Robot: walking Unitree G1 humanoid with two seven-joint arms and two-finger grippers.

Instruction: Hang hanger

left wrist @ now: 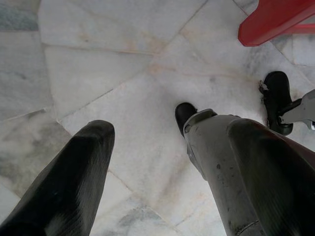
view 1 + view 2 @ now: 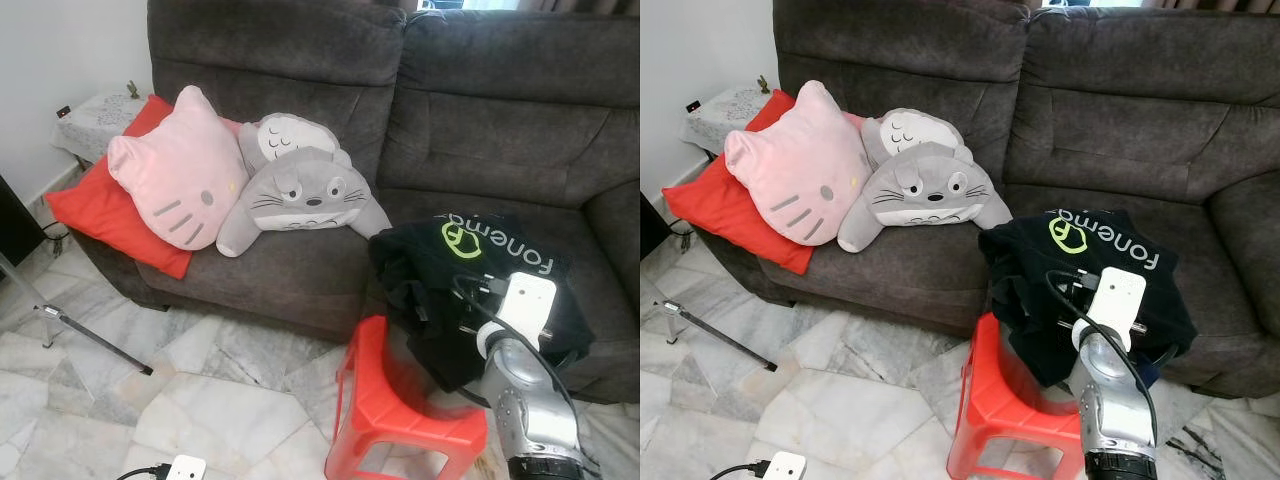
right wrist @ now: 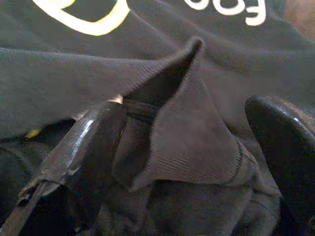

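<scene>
A black T-shirt (image 2: 470, 270) with a green and white logo is draped over a grey container on a red stool, in front of the sofa. My right arm (image 2: 525, 400) reaches up to it from below. In the right wrist view my right gripper (image 3: 192, 120) is open, with one finger on each side of the shirt's ribbed collar (image 3: 192, 128). A dark bar (image 3: 140, 110) shows inside the neck opening; I cannot tell whether it is a hanger. My left gripper (image 1: 167, 142) hangs open over the marble floor (image 1: 123, 73).
A red plastic stool (image 2: 400, 415) stands on the floor under the shirt. A pink cat cushion (image 2: 175, 180), a grey plush (image 2: 300, 190) and a red pillow (image 2: 95, 210) fill the sofa's left side. A tripod leg (image 2: 95, 340) rests on the floor at left.
</scene>
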